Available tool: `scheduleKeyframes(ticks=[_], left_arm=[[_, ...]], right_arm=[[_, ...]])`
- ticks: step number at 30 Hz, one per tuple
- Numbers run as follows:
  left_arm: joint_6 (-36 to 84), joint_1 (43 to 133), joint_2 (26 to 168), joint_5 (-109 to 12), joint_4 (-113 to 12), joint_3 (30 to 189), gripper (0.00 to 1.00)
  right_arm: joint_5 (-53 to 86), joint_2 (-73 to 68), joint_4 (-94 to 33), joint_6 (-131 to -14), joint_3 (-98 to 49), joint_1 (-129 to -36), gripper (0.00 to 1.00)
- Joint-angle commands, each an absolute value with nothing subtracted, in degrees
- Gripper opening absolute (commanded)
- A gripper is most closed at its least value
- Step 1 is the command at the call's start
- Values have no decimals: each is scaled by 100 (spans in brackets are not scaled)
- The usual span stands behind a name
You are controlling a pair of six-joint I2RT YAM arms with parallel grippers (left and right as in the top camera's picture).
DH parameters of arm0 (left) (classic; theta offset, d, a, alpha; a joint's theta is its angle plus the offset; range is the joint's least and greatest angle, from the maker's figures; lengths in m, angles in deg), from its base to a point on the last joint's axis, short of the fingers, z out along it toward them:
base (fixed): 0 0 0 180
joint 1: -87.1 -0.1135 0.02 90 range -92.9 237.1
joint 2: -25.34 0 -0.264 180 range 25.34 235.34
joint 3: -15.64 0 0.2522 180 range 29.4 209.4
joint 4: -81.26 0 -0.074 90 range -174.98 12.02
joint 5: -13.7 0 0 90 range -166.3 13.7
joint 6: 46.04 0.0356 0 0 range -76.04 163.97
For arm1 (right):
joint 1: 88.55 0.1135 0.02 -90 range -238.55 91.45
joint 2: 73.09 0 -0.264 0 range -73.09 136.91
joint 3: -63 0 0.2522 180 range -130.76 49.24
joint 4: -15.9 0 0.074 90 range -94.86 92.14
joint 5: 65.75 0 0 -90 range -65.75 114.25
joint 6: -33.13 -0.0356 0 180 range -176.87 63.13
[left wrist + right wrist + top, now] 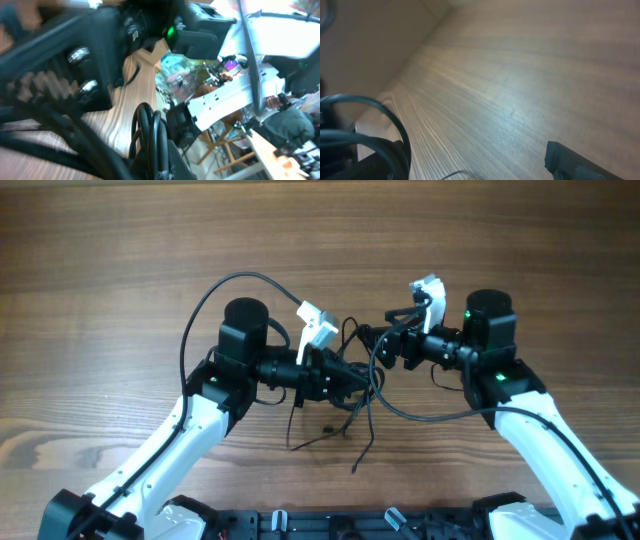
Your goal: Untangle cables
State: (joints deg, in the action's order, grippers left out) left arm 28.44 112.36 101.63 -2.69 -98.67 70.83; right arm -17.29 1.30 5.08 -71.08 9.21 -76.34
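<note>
The cables (pixel 368 425) are thin black cords bunched between my two grippers at the table's middle, with loose ends trailing toward the front edge. My left gripper (pixel 362 380) points right and is shut on the bunch. In the left wrist view the black cords (pixel 150 135) loop up out of its jaws (pixel 165 170). My right gripper (pixel 385 348) points left, close to the bunch. In the right wrist view its fingers (pixel 470 167) stand wide apart over bare wood, and a cable loop (pixel 395 125) curls by the left finger. No pale plug shows.
The wooden table (pixel 120 260) spreads all round. The left arm's thicker black wire (pixel 215 295) arches behind it. White camera mounts (pixel 318 325) sit on both wrists. A black rail (pixel 380 525) runs along the front edge. The right arm (pixel 200 30) fills the left wrist view.
</note>
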Motion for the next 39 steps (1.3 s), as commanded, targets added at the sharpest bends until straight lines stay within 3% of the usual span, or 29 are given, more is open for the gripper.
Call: scheduleKeyframes(ticks=[1, 7, 14, 19, 29, 33, 39], left_arm=[[2503, 11349, 10098, 411, -10438, 7066, 4], [2374, 11347, 10098, 904, -10711, 7066, 4], [2382, 11347, 10098, 1003, -10713, 7066, 4], [2382, 11345, 10098, 933, -10713, 7066, 4], [2376, 10934, 10098, -494, -10706, 7066, 4], [2371, 10818, 10098, -1017, -10706, 7066, 4], [1495, 10818, 10098, -2291, -10492, 7066, 4]], right_arm=[[-505, 770, 508, -7862, 820, -7726, 87], [440, 1638, 606, -8243, 820, -8205, 87], [359, 1704, 595, -8236, 820, -9767, 87], [228, 1704, 606, -8236, 820, -10299, 100], [-3062, 1704, 665, -8269, 820, -10320, 100], [-4010, 1704, 659, -9178, 820, -10318, 100], [-4000, 1704, 659, -10723, 820, -10305, 100]])
